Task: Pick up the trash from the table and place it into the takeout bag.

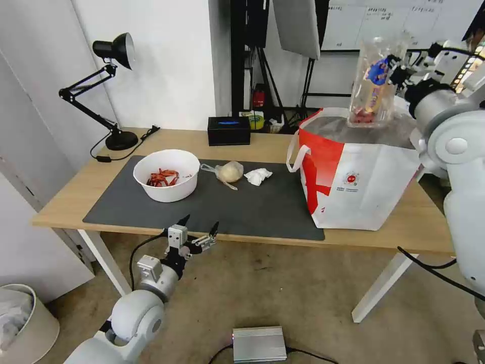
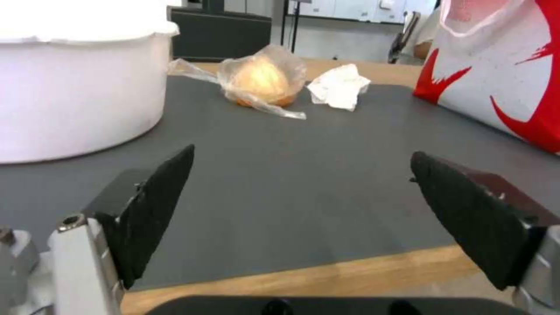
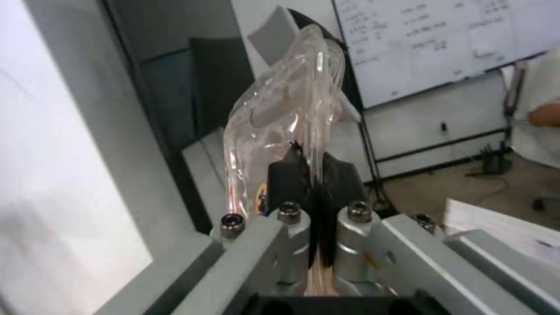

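Observation:
My right gripper (image 1: 395, 68) (image 3: 309, 173) is shut on the clear plastic clamshell tray (image 1: 375, 81) (image 3: 286, 127), which hangs upright over the open top of the red-and-white takeout bag (image 1: 353, 172) (image 2: 502, 70) at the table's right. On the dark grey mat (image 1: 217, 202) (image 2: 292, 175) sit a white bowl (image 1: 166, 174) (image 2: 76, 83) with red scraps, a clear baggie (image 1: 228, 172) (image 2: 260, 81) with a yellowish lump, and a crumpled white tissue (image 1: 258, 176) (image 2: 339, 86). My left gripper (image 1: 198, 230) (image 2: 300, 205) is open at the table's near edge, in front of the bowl and apart from it.
A black desk lamp (image 1: 106, 86) stands at the back left of the light-wood table (image 1: 65, 202), and a black rectangular box (image 1: 229, 130) at the back middle. A white bin (image 1: 22, 323) and a silver box (image 1: 259, 344) are on the floor.

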Motion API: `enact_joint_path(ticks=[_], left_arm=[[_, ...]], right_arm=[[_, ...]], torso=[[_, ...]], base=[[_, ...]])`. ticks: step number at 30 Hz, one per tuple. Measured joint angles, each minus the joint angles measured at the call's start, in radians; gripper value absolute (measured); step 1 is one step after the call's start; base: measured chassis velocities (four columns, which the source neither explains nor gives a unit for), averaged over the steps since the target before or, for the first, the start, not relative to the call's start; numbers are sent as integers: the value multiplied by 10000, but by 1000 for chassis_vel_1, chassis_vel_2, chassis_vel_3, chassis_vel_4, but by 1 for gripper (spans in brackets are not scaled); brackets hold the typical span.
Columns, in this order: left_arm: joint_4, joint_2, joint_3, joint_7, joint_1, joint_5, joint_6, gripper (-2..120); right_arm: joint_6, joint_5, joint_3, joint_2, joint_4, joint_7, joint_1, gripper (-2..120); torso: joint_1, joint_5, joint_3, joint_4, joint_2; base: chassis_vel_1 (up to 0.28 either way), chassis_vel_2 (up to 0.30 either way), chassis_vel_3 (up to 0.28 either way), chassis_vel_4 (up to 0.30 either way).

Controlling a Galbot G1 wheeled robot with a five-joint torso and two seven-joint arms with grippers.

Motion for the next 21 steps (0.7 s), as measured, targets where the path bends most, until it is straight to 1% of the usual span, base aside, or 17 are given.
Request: enact_joint_path(ticks=[4, 7, 10, 21], left_arm=[[14, -6, 34, 0, -45, -47, -3, 100], [12, 12, 37, 0, -32, -58, -10, 100], [-25, 45, -4, 0, -7, -71, -19, 100], [-148, 98, -28, 7, -10, -103, -33, 100]], right_arm=[[182, -307, 22, 12, -360, -232, -190, 0], [528, -737, 36, 146, -901, -576, -516, 0], [676, -944, 41, 237, -1056, -732, -722, 0], [656, -1012, 135, 377, -554, -578, -1236, 0]], torso=[[0, 0, 0, -1, 0], [1, 0, 0, 0, 0], [0, -1, 0, 0, 0], [0, -2, -1, 0, 0]], base=[[0, 0, 0, 0], [0, 0, 0, 0], [0, 0, 0, 0], [0, 0, 0, 0]])
